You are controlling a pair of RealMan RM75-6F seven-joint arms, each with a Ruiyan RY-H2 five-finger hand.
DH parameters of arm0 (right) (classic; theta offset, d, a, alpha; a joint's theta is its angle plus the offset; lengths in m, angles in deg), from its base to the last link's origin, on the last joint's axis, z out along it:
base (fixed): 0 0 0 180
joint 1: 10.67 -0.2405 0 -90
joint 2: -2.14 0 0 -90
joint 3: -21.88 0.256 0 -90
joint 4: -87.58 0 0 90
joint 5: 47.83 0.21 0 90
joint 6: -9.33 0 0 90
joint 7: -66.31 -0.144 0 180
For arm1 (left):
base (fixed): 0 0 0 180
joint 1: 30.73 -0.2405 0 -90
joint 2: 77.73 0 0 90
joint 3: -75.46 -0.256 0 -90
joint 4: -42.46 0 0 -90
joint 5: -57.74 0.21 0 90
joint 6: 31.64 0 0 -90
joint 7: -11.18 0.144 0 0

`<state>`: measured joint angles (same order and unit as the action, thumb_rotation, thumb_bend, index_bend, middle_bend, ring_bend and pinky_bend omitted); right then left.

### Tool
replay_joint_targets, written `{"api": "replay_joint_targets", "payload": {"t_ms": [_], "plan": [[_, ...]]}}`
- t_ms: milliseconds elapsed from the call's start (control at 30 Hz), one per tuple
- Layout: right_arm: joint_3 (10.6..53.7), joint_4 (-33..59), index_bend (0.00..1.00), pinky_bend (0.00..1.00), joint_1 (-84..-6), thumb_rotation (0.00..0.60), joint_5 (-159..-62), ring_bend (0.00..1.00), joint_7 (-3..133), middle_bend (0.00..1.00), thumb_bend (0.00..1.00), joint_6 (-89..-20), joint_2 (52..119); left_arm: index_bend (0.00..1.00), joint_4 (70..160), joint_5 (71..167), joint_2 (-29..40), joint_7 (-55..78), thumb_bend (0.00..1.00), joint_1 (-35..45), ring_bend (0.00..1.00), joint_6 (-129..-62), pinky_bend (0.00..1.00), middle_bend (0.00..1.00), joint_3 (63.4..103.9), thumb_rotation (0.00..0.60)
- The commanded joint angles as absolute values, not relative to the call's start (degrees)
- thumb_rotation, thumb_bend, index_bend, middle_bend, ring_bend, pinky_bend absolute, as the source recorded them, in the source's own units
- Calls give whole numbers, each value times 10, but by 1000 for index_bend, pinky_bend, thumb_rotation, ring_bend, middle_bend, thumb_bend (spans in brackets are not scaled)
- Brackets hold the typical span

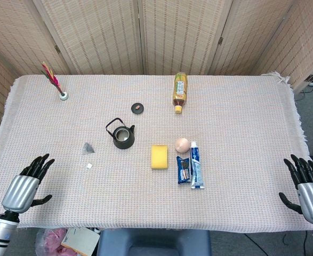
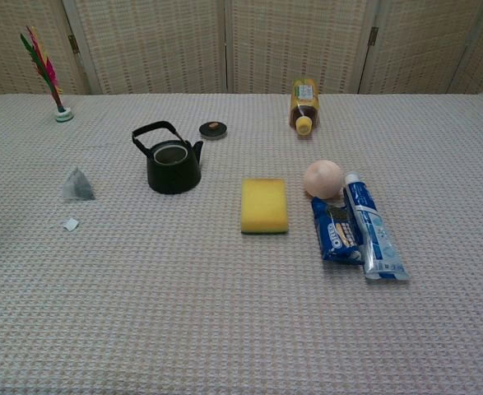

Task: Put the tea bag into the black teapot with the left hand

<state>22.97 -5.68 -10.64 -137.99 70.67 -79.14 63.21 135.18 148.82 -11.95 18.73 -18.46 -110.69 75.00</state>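
Note:
The tea bag (image 1: 88, 148) (image 2: 77, 185), a small grey pyramid, lies on the cloth left of the black teapot (image 1: 122, 135) (image 2: 172, 160), with its white paper tag (image 1: 89, 166) (image 2: 71, 224) a little nearer to me. The teapot stands upright without its lid; the lid (image 1: 138, 108) (image 2: 213, 129) lies behind it to the right. My left hand (image 1: 29, 183) hovers at the near left table edge, fingers spread and holding nothing, well short of the tea bag. My right hand (image 1: 307, 184) is at the near right edge, also spread and holding nothing. Neither hand shows in the chest view.
A yellow sponge (image 1: 159, 156) (image 2: 264, 205), a peach-coloured ball (image 1: 182, 144) (image 2: 322, 178), a blue snack pack (image 2: 334, 230) and a toothpaste tube (image 1: 197, 165) (image 2: 373, 236) lie right of the teapot. A bottle (image 1: 179, 91) (image 2: 304, 104) lies at the back. A feather shuttlecock (image 1: 55, 82) (image 2: 46, 73) stands far left.

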Motion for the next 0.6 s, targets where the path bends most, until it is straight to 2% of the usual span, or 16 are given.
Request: {"api": "replay_joint_targets", "payload": {"t_ms": [33, 267, 333, 367, 400, 467, 500, 533, 600], "plan": [[228, -55, 0, 0, -106, 600, -1383, 0, 708, 0, 182, -792, 633, 0, 1351, 1493, -119, 183, 167, -183, 27, -1105, 283, 0, 747, 600], [223, -60, 0, 0, -97, 600, -1402, 0, 696, 0, 182, -815, 629, 0, 1351, 1548, -121, 156, 167, -169, 28, -1097, 284, 0, 725, 600], [223, -61, 0, 0, -97, 600, -1404, 0, 693, 0, 182, -817, 628, 0, 1356, 1561, -125, 173, 166, -163, 73, -1092, 317, 14, 723, 600], [223, -61, 0, 0, -98, 600, -1407, 0, 693, 0, 183, -817, 627, 0, 1361, 1565, -128, 182, 166, -160, 142, -1091, 372, 77, 724, 600], [223, -62, 0, 0, -99, 600, -1408, 0, 692, 0, 182, -816, 626, 0, 1367, 1568, -131, 190, 167, -157, 289, -1091, 495, 241, 726, 600], [224, -63, 0, 0, -102, 600, -1411, 0, 693, 0, 182, -813, 627, 22, 1378, 1576, -133, 184, 166, -145, 664, -1092, 812, 705, 735, 600], [224, -63, 0, 0, -104, 600, -1412, 0, 693, 0, 182, -811, 627, 93, 1374, 1586, -127, 166, 166, -139, 841, -1101, 935, 891, 742, 600], [223, -64, 0, 0, -106, 600, -1413, 0, 692, 0, 182, -808, 627, 186, 1354, 1604, -113, 136, 166, -131, 944, -1120, 991, 978, 750, 600], [223, -65, 0, 0, -109, 600, -1414, 0, 693, 0, 182, -803, 627, 336, 1326, 1621, -103, 79, 166, -116, 1000, -1123, 1000, 1000, 750, 600]]}}
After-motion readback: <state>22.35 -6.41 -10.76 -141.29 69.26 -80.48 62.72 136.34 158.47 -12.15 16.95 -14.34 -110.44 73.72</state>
